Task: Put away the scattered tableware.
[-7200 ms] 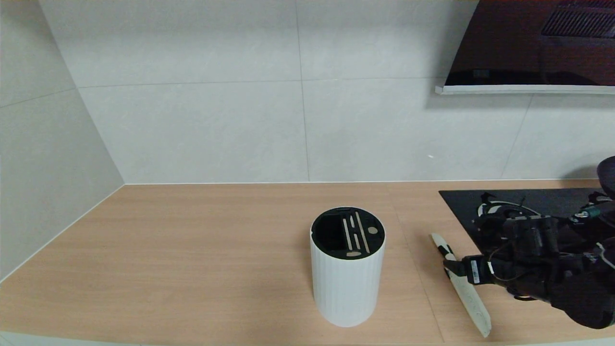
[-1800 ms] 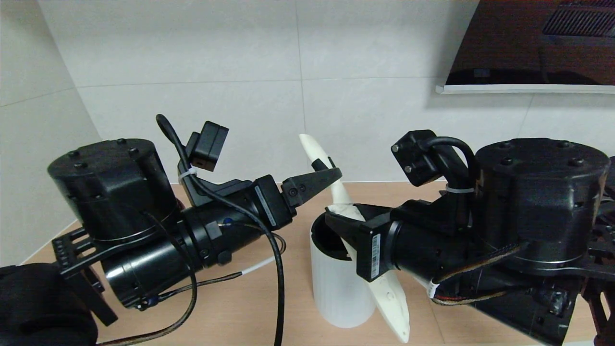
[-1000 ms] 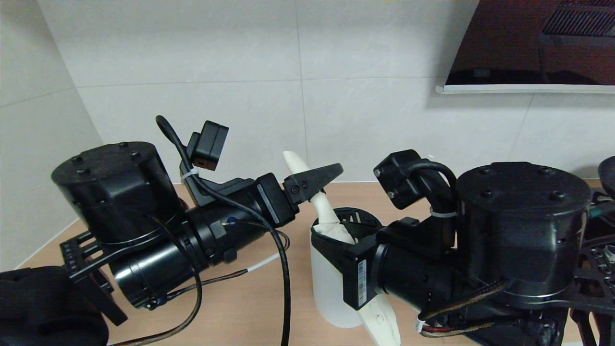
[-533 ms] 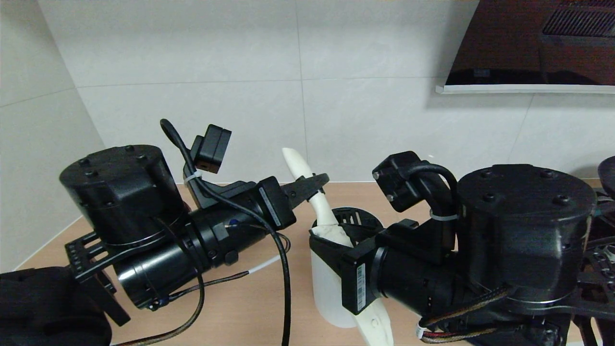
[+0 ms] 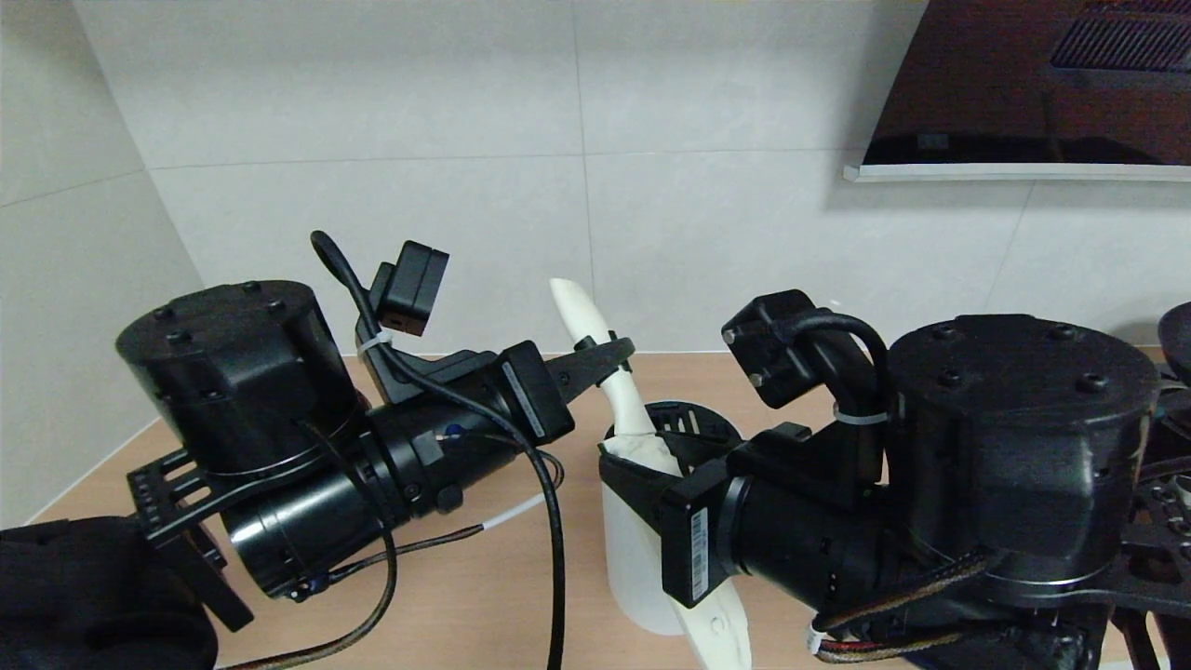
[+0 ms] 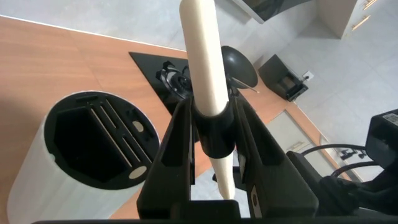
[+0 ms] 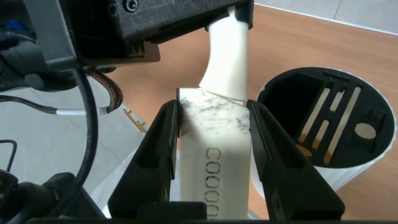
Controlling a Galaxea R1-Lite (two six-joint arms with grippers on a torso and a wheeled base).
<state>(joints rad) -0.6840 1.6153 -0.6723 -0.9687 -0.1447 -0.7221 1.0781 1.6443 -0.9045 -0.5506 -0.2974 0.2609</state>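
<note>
A white knife (image 5: 622, 400) is held tilted in the air, its handle end up and its blade (image 5: 716, 637) pointing down toward me. My left gripper (image 5: 609, 363) is shut on the round handle (image 6: 205, 68), also seen between its fingers (image 6: 177, 143). My right gripper (image 5: 642, 461) is shut on the wider part of the knife (image 7: 214, 155), lower down. Just behind and under the knife stands the white ribbed knife holder (image 5: 633, 558) with a black slotted top (image 7: 329, 118), upright on the counter.
The wooden counter (image 5: 465, 596) runs to a tiled wall. A black hob (image 6: 152, 65) with a dark pan (image 6: 239, 62) lies to the right of the holder (image 6: 28, 174). A range hood (image 5: 1023, 84) hangs at the upper right.
One second ago my left gripper stood open around the handle; it has since shut on it. Both arms and the knife have barely shifted otherwise.
</note>
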